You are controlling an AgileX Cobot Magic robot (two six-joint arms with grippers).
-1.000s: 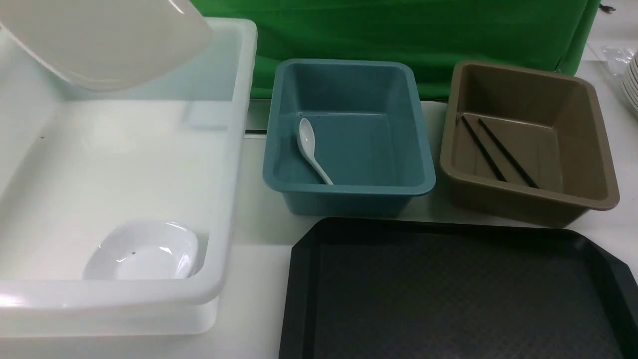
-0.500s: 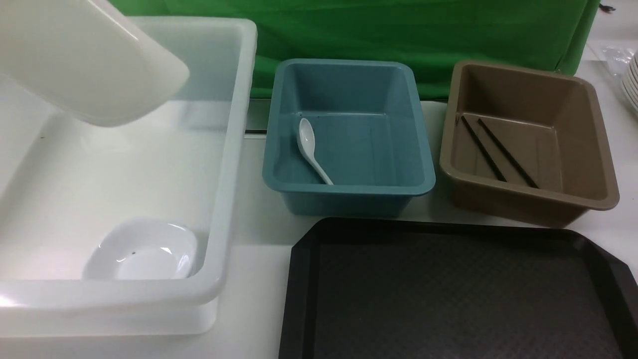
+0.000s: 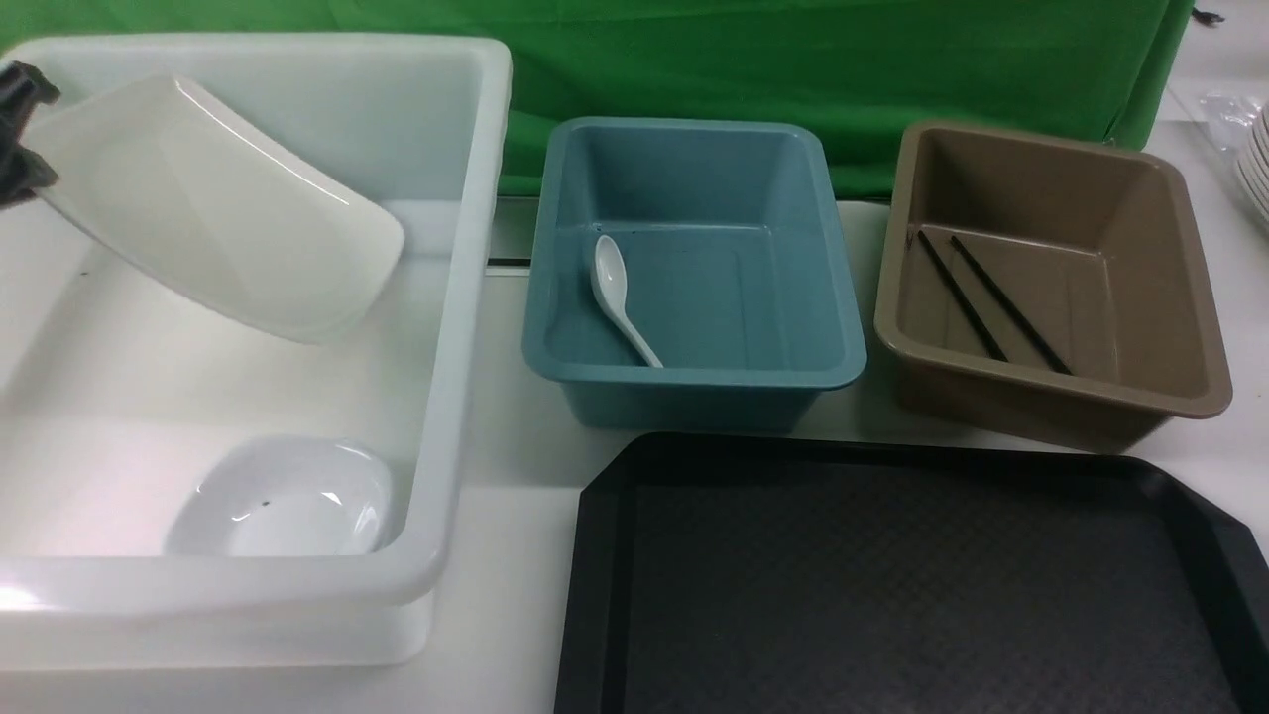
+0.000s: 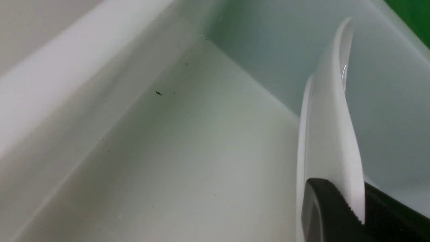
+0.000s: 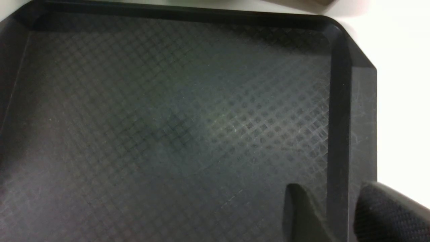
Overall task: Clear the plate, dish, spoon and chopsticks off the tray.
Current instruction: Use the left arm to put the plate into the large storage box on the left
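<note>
The large white plate (image 3: 218, 208) hangs tilted inside the white bin (image 3: 466, 297), above its floor. My left gripper (image 3: 20, 134) is shut on the plate's left rim. In the left wrist view the plate (image 4: 332, 117) stands edge-on, pinched in the left gripper (image 4: 361, 215). A small white dish (image 3: 283, 501) lies in the bin's near corner. The spoon (image 3: 620, 297) lies in the blue bin (image 3: 694, 382), and the chopsticks (image 3: 991, 302) in the brown bin (image 3: 1051, 397). The black tray (image 3: 892, 595) is bare. My right gripper (image 5: 339, 215) is open over the tray's (image 5: 168, 117) rim, holding nothing.
A stack of white plates (image 3: 1257, 169) shows at the right edge of the table. A green cloth (image 3: 793, 59) hangs behind the bins. The blue and brown bins stand beyond the tray, the white bin to its left.
The plate has come down from the top left into the white bin, and the left gripper now shows at the left edge. Nothing else has moved.
</note>
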